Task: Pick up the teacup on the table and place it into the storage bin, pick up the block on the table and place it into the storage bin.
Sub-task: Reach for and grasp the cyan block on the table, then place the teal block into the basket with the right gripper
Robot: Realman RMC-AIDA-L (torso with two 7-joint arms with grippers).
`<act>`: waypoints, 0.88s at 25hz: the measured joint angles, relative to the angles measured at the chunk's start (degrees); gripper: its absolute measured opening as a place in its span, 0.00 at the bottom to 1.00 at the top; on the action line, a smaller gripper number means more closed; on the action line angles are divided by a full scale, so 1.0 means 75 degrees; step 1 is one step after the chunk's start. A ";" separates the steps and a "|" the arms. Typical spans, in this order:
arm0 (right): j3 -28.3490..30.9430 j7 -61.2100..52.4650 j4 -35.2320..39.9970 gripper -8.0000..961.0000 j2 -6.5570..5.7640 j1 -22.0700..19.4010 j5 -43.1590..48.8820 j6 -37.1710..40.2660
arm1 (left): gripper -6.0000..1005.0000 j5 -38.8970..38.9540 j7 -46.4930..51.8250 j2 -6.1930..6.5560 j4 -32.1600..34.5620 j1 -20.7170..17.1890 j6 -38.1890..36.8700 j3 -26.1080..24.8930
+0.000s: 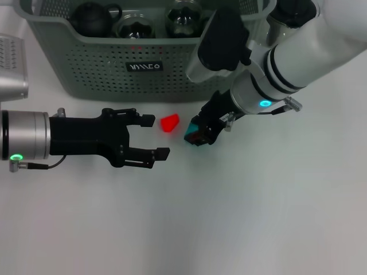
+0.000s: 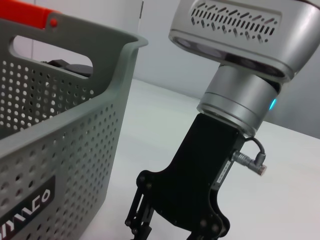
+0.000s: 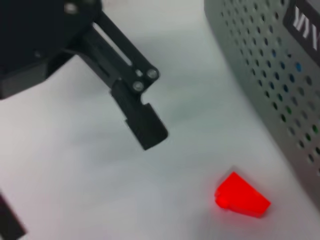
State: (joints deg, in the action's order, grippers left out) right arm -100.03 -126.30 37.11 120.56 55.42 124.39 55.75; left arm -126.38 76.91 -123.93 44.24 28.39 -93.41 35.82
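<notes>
The grey-green storage bin [image 1: 97,69] stands at the far side of the table, its perforated wall also in the wrist views [image 2: 60,150] [image 3: 270,75]. A small red block [image 1: 169,122] [image 3: 242,197] lies on the table just in front of it. My left gripper [image 1: 155,136] is open low over the table, its fingertips just left of the red block; one finger [image 3: 142,125] shows in the right wrist view. Right of the block, my right gripper [image 1: 200,133] is shut on a teal block [image 1: 191,129]. The teacup is out of view on the table.
Inside the bin sit a dark teapot [image 1: 92,17] and clear glass vessels [image 1: 132,26]. A silver perforated device [image 1: 11,66] lies at the far left. The right arm's wrist [image 2: 240,95] hangs beside the bin. White table extends toward the near edge.
</notes>
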 joint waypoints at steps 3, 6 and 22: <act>0.0120 0.0015 0.0581 0.43 -0.0073 -0.0223 0.0051 0.0518 | 0.86 0.0001 0.0106 0.0006 0.0074 -0.0014 -0.0056 -0.0015; 0.0660 0.0080 0.1626 0.42 -0.0178 -0.0682 0.0375 0.1495 | 0.86 0.0001 0.0140 0.0035 0.0078 -0.0027 -0.0057 -0.0029; 0.6250 -0.0205 0.4758 0.42 -0.0428 -0.0044 -0.0972 0.6350 | 0.86 0.0001 0.0299 0.0080 0.0172 -0.0044 -0.0072 -0.0038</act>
State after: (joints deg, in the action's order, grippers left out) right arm -53.16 -127.84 72.80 117.35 55.09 117.10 103.37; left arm -126.38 79.15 -123.32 45.53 28.06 -93.95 35.54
